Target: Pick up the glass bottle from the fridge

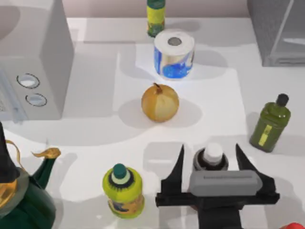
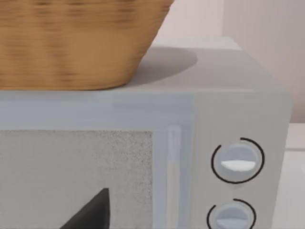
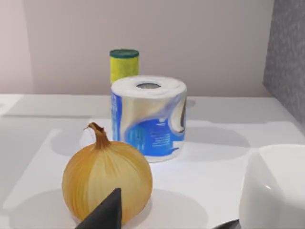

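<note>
Glass bottle [image 1: 213, 157] is standing upright on the tabletop [image 1: 95, 129], below the onion [image 1: 160, 102], well apart from the fridge [image 1: 278, 29]. I am holding my right claw [image 1: 210, 155] spread wide, its fingers flanking the bottle.

My left claw's state I cannot tell.

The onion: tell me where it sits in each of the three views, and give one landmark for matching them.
Top view: the onion sits mid-table, between the paper roll behind it and the glass bottle inside the right gripper's open jaws.
Left wrist view: not in it; a pale grey box with two dials carries a basket.
Right wrist view: the onion is in the foreground, before the roll.
Shared landmark: the blue-and-white paper roll.
</note>
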### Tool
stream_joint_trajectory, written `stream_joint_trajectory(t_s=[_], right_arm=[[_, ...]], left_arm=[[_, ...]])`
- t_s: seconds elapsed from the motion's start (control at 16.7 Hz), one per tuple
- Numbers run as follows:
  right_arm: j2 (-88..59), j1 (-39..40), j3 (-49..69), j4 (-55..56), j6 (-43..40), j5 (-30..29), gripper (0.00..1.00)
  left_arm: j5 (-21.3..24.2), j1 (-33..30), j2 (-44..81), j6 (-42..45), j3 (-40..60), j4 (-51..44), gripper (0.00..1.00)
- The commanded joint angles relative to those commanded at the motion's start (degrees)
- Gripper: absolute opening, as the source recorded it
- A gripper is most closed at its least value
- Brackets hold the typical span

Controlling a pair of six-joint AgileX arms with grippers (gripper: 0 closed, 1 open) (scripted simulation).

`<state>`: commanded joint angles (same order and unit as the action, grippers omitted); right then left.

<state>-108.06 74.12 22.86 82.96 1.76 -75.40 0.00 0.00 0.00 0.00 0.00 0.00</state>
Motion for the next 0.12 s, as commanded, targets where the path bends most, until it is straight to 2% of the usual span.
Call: stream_joint_trajectory(t_s=[0.12], right_arm=[[0.00, 0.00, 0.00, 0.00, 0.00, 0.00, 1.00]], left_arm=[[0.00, 0.00, 0.00, 0.00, 0.00, 0.00, 1.00]])
